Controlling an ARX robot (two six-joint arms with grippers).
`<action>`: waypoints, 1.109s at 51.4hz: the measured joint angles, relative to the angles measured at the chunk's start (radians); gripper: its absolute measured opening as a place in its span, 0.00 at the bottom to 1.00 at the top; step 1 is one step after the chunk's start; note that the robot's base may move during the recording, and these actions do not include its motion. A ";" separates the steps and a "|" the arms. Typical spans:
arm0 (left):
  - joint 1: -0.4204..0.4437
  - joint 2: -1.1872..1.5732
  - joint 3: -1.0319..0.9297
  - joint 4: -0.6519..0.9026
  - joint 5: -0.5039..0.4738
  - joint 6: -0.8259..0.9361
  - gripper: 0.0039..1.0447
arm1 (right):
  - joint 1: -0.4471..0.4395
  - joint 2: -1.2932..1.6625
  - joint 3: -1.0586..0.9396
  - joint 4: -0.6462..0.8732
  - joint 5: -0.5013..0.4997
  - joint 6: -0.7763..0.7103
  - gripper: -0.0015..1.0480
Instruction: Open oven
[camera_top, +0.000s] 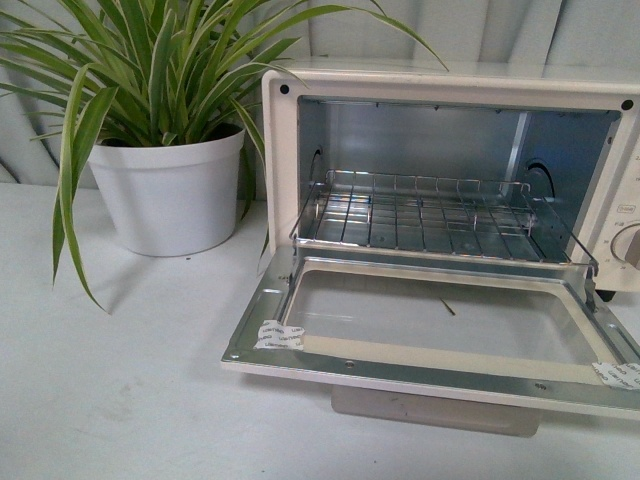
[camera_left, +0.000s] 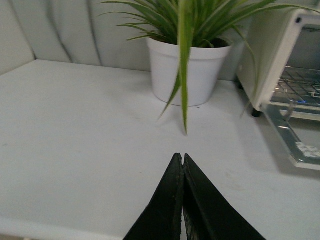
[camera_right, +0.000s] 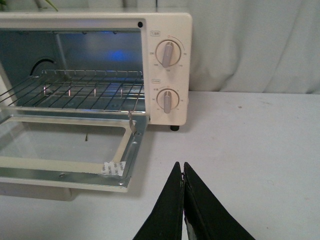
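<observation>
The cream-white oven (camera_top: 282, 150) stands on the white table with its glass door (camera_top: 430, 325) folded down flat and open. The wire rack (camera_top: 430, 215) shows inside. In the right wrist view the oven (camera_right: 172, 30) shows two knobs (camera_right: 167, 54) at its right side and the open door (camera_right: 60, 150). In the left wrist view only the oven's left corner (camera_left: 270, 55) and door edge show. My left gripper (camera_left: 180, 157) is shut and empty over bare table, left of the oven. My right gripper (camera_right: 180, 166) is shut and empty, to the right of the door's corner. Neither arm shows in the front view.
A white pot (camera_top: 165, 190) with a long-leaved green plant (camera_top: 150, 70) stands left of the oven, also in the left wrist view (camera_left: 187, 75). A grey curtain hangs behind. White table (camera_top: 110, 390) extends in front and to the oven's right (camera_right: 250, 140).
</observation>
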 joint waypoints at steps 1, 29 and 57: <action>0.005 0.000 0.000 0.000 0.001 0.000 0.04 | 0.000 0.000 0.000 0.000 0.000 0.002 0.01; 0.015 -0.002 0.000 0.000 0.014 0.002 0.41 | -0.001 0.000 0.000 0.000 0.000 -0.001 0.33; 0.015 -0.002 0.000 0.000 0.014 0.003 0.94 | -0.001 0.000 0.000 0.000 0.000 -0.001 0.91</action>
